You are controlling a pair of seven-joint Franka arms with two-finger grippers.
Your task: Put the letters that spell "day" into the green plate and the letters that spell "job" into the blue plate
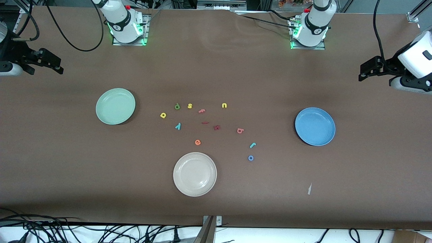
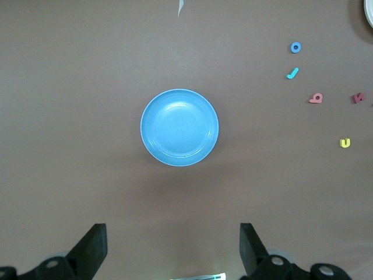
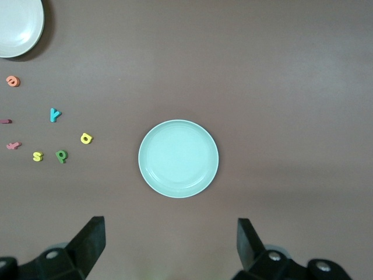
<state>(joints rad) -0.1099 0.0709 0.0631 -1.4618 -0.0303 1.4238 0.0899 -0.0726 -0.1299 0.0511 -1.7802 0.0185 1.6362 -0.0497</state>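
Six small letters have to be moved, and none of them is in a plate yet. I will place things by the white plate (image 1: 194, 174), which sits closest to the front camera.

The right gripper (image 3: 169, 236) hangs high over the right arm's end of the table. Its jaws are wide open and hold nothing. The green plate (image 1: 115, 106) lies farther from the camera than the white plate, toward the right arm's end. It has nothing in it.

Next come the "day" letters, all farther back than the white plate and a bit toward the green plate's side: the yellow a (image 1: 163, 115), the green d (image 1: 177, 106) and the teal y (image 1: 178, 126). The yellow s (image 1: 190, 106) sits just beside the d, so I think the jaws should come straight down on the d and not bump the s. The orange e (image 1: 197, 142) and the pink f (image 1: 201, 110) are not wanted.

The "job" letters lie toward the left arm's end from the white plate: the pink b (image 1: 240, 130), the teal j (image 1: 252, 145) and the blue o (image 1: 250, 158). The j and o are near each other, so it looks best to pick one at a time, low and gently, because they are so thin.

The blue plate (image 1: 315, 126) is past them, toward the left arm's end, also bare. The left gripper (image 2: 173, 239) waits high over that end, its jaws wide open, with nothing in them.
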